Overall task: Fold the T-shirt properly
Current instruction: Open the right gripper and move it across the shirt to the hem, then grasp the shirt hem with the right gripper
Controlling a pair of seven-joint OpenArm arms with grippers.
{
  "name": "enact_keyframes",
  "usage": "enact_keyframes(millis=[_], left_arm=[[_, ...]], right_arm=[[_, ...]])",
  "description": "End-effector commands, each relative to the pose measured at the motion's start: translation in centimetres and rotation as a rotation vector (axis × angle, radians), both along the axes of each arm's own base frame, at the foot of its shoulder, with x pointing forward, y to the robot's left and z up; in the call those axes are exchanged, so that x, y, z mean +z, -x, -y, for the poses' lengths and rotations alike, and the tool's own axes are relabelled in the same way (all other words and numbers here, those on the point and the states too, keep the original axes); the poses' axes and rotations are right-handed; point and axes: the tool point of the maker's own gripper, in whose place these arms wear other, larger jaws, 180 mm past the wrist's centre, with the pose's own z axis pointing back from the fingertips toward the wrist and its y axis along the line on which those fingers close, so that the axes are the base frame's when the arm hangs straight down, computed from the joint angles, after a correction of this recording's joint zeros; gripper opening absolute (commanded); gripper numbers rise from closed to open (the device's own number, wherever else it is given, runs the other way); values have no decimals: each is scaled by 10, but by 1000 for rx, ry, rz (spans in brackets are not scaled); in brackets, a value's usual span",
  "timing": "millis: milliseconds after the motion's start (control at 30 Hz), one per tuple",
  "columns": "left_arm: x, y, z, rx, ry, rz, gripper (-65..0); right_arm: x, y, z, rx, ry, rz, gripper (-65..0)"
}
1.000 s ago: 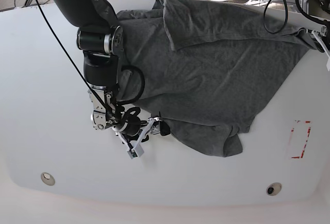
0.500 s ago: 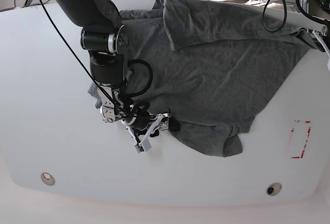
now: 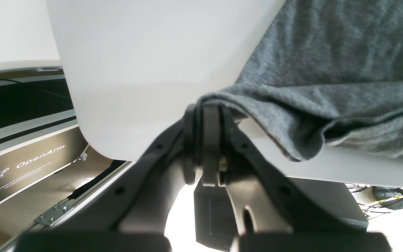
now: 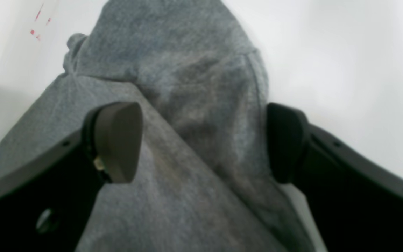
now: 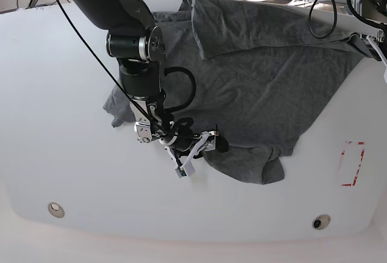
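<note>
- Lying spread and rumpled across the white surface: the T-shirt.
- Right hand: jaws wide apart, straddling a fabric fold, gripping nothing.
- Left hand: clamped tight on the T-shirt's edge at the surface's rim.

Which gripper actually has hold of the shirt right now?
The left gripper, shut on the T-shirt corner at the table's edge; the right gripper stands open over the fabric.

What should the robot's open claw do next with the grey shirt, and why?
Probably lower and close. The right gripper is open with a fold of the T-shirt between its fingers, not pinched yet. The left gripper already clamps the far edge, so gripping here lets both arms fold.
</note>
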Motion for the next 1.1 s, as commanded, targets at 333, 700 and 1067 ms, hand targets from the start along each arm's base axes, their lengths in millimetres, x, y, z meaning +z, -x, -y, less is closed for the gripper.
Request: enact_keyframes(millis=[333,700,1067], left_arm=[[13,-6,-6,-9,-30,27,-650],[13,-6,-6,-9,-28,27,-650],[13,-6,-6,-9,-28,27,-650]], right_arm=[[20,-16,-8,-17,-18,44,-257],[18,-20,-2,-52,1,38,-650],[48,-28,23,-53,91,119,-650]])
